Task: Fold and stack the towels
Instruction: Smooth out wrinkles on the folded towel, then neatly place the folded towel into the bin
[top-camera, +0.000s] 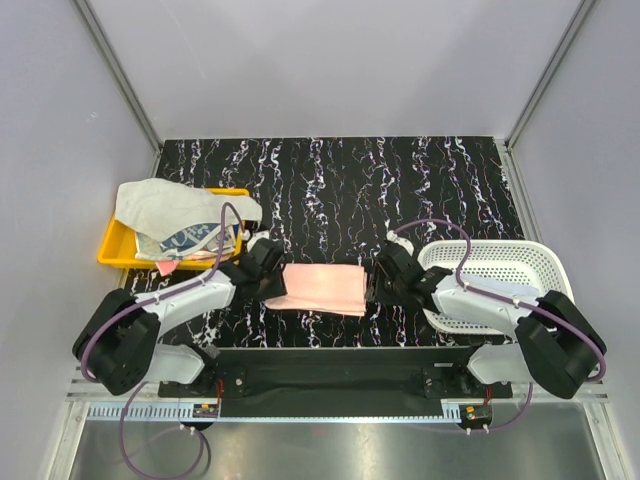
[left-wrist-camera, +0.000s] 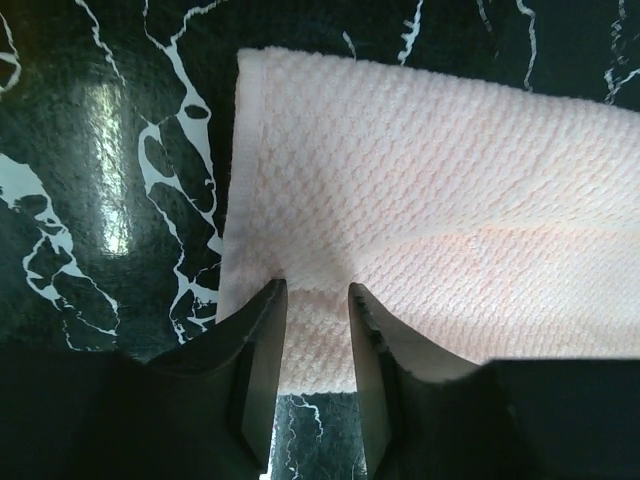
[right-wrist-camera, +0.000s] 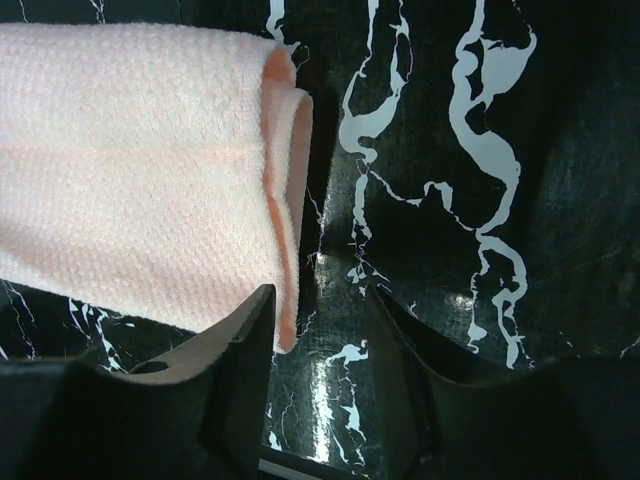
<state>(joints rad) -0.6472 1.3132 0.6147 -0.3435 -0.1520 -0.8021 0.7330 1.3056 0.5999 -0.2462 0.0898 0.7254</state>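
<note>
A pale pink towel (top-camera: 322, 288) lies folded into a flat rectangle on the dark marbled table between the two arms. My left gripper (top-camera: 274, 284) stands at its left end; in the left wrist view the towel (left-wrist-camera: 430, 200) lies flat under the open gripper (left-wrist-camera: 317, 292), its near edge showing in the gap. My right gripper (top-camera: 373, 284) is at the towel's right end, open (right-wrist-camera: 318, 292); the folded, layered edge of the towel (right-wrist-camera: 140, 170) sits beside the left finger (right-wrist-camera: 245, 330), with bare table between the jaws. More towels (top-camera: 185, 212), whitish and blue-patterned, are heaped on the left.
The heap rests in a yellow tray (top-camera: 112, 250) at the table's left edge. A white mesh basket (top-camera: 535, 262) stands at the right, next to my right arm. Grey walls close in the table on three sides.
</note>
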